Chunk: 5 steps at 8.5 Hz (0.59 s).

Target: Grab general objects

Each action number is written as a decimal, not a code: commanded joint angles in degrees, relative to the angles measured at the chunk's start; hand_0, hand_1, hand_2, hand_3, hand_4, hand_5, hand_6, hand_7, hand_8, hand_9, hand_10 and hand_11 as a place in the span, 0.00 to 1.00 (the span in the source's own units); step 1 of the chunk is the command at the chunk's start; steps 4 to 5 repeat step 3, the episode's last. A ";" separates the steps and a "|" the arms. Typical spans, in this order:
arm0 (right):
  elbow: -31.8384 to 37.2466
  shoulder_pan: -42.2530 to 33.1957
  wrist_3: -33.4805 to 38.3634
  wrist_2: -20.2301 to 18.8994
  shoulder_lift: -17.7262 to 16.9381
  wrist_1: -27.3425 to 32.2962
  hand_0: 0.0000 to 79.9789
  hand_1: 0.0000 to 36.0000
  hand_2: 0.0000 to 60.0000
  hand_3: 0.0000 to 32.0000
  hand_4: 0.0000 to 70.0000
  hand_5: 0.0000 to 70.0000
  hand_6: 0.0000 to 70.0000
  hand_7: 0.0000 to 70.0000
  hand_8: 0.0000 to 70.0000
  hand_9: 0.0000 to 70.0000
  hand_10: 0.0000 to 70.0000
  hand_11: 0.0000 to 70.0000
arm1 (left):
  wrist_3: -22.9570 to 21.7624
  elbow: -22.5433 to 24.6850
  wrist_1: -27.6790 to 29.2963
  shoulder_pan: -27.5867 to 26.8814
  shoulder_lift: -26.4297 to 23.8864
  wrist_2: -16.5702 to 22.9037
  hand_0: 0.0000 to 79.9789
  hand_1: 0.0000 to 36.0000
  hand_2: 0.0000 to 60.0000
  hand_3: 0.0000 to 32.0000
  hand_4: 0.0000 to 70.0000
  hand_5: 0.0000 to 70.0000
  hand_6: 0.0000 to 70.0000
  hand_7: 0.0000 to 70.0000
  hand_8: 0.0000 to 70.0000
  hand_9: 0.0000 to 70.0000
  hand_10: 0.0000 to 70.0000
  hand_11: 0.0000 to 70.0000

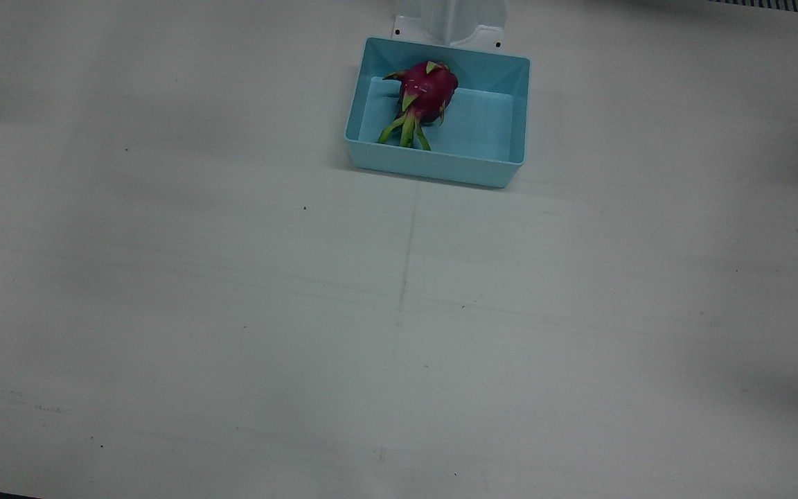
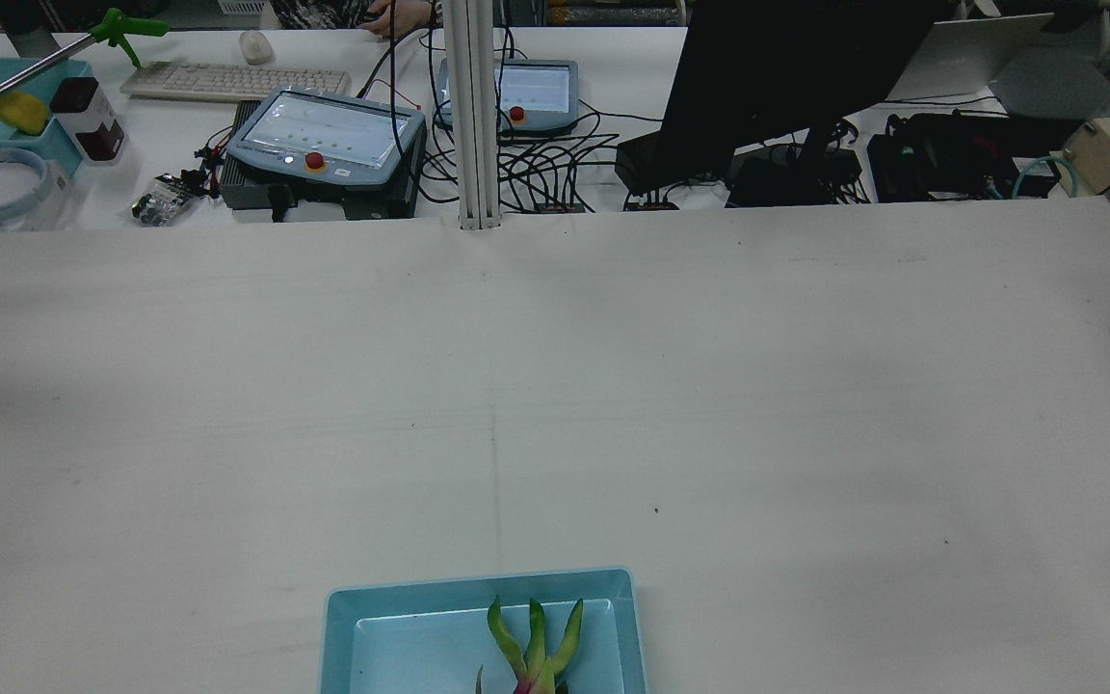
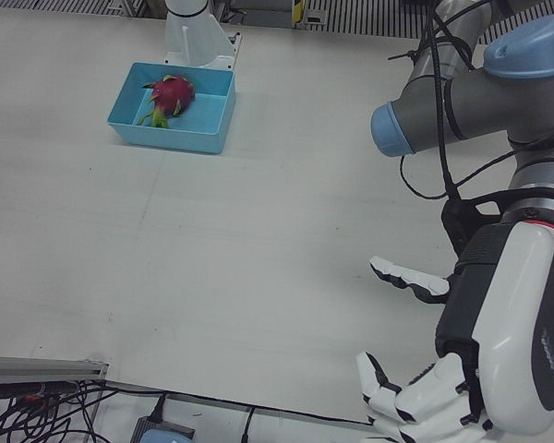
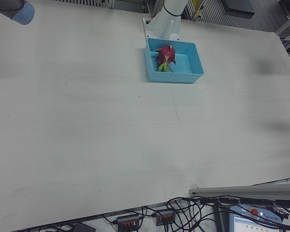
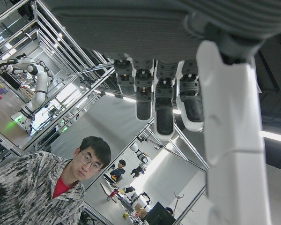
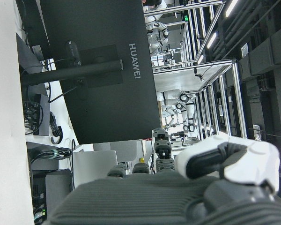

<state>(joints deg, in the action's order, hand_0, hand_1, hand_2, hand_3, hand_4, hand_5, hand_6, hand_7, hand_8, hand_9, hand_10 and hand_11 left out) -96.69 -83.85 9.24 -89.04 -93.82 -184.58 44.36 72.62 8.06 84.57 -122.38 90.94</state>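
Observation:
A pink dragon fruit (image 1: 427, 90) with green leaf tips lies in a light blue bin (image 1: 433, 166) at the robot's side of the table, by a white pedestal. It also shows in the left-front view (image 3: 171, 92) and the right-front view (image 4: 165, 52); the rear view shows only its green tips (image 2: 531, 641). My left hand (image 3: 471, 341) is open and empty, raised far from the bin near the operators' edge; its fingers (image 5: 154, 93) point upward. My right hand (image 6: 178, 187) holds nothing, its fingers (image 6: 161, 145) extended, facing a monitor.
A white arm pedestal (image 1: 451, 21) stands just behind the bin. Beyond the table's far edge are teach pendants (image 2: 324, 145), a keyboard (image 2: 227, 82), a black monitor (image 2: 777, 67) and cables. A person (image 5: 61, 187) shows in the left hand view.

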 commanded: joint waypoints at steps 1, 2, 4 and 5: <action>0.01 0.00 -0.01 0.00 0.04 0.01 0.00 0.00 0.00 0.00 0.00 0.00 0.00 0.00 0.00 0.00 0.00 0.00 | 0.02 -0.81 -0.33 -0.02 0.21 -0.68 0.68 0.86 0.97 0.00 0.26 0.94 0.55 0.66 0.33 0.38 0.14 0.23; 0.01 0.00 -0.01 0.00 0.04 0.01 0.00 0.00 0.00 0.00 0.00 0.00 0.00 0.00 0.00 0.00 0.00 0.00 | -0.06 -0.64 -0.24 -0.02 0.21 -0.68 0.68 0.88 0.97 0.00 0.25 0.96 0.55 0.67 0.33 0.38 0.14 0.23; 0.01 0.09 -0.01 0.00 0.04 0.01 0.00 0.00 0.00 0.00 0.00 0.00 0.00 0.00 0.00 0.00 0.00 0.00 | -0.06 -0.63 -0.24 -0.02 0.21 -0.68 0.68 0.88 0.96 0.00 0.25 0.97 0.55 0.67 0.33 0.39 0.14 0.23; 0.01 0.09 -0.01 0.00 0.04 0.01 0.00 0.00 0.00 0.00 0.00 0.00 0.00 0.00 0.00 0.00 0.00 0.00 | -0.06 -0.63 -0.24 -0.02 0.21 -0.68 0.68 0.88 0.96 0.00 0.25 0.97 0.55 0.67 0.33 0.39 0.14 0.23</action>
